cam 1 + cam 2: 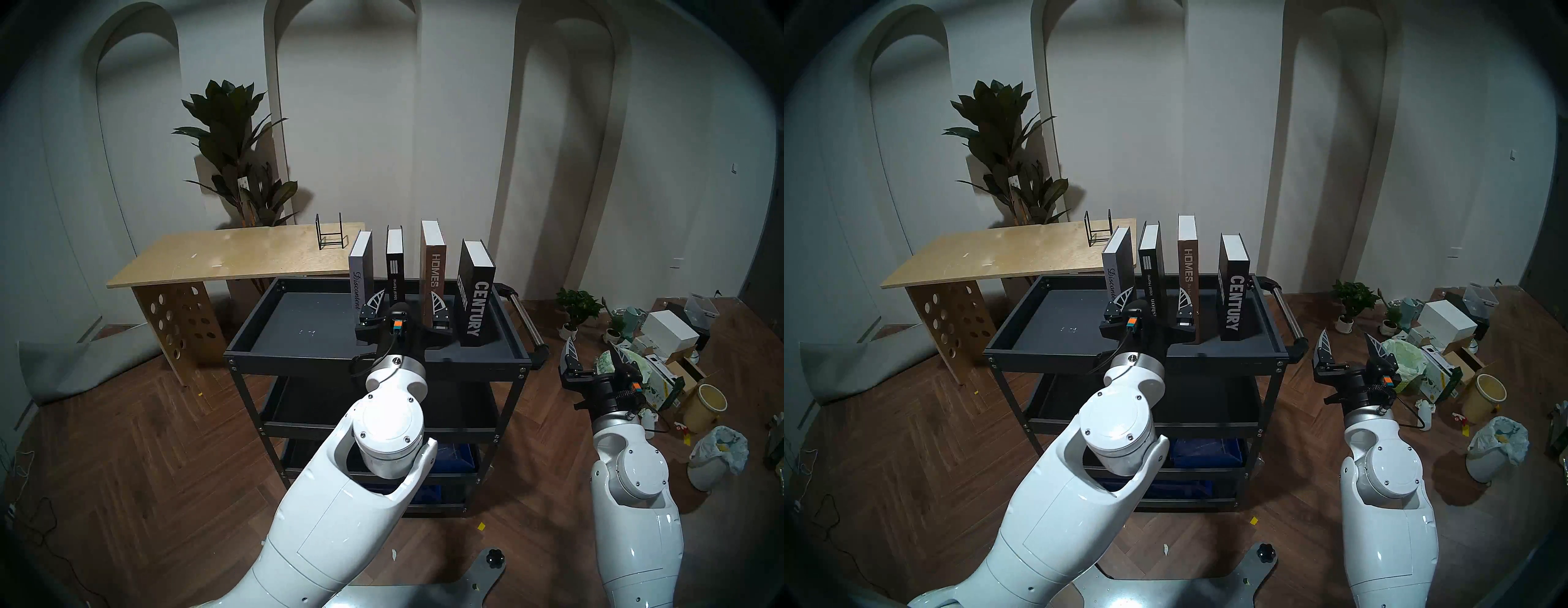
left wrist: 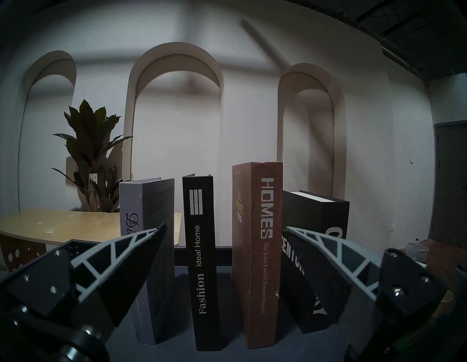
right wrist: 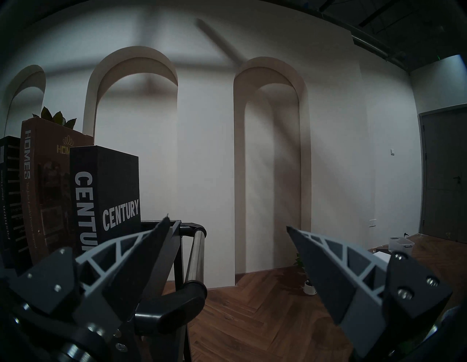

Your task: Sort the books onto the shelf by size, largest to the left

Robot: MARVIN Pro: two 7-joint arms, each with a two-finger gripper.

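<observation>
Nearest the camera, the left gripper (image 1: 402, 312) is held with jaws apart before "Fashion Ideal Home" (image 2: 202, 263) and "HOMES" (image 2: 262, 252), presumably for reordering, all four books standing spaced toward the shelf's (image 1: 297, 335) right edge, while the right gripper (image 1: 594, 361) waits open beside it.
</observation>
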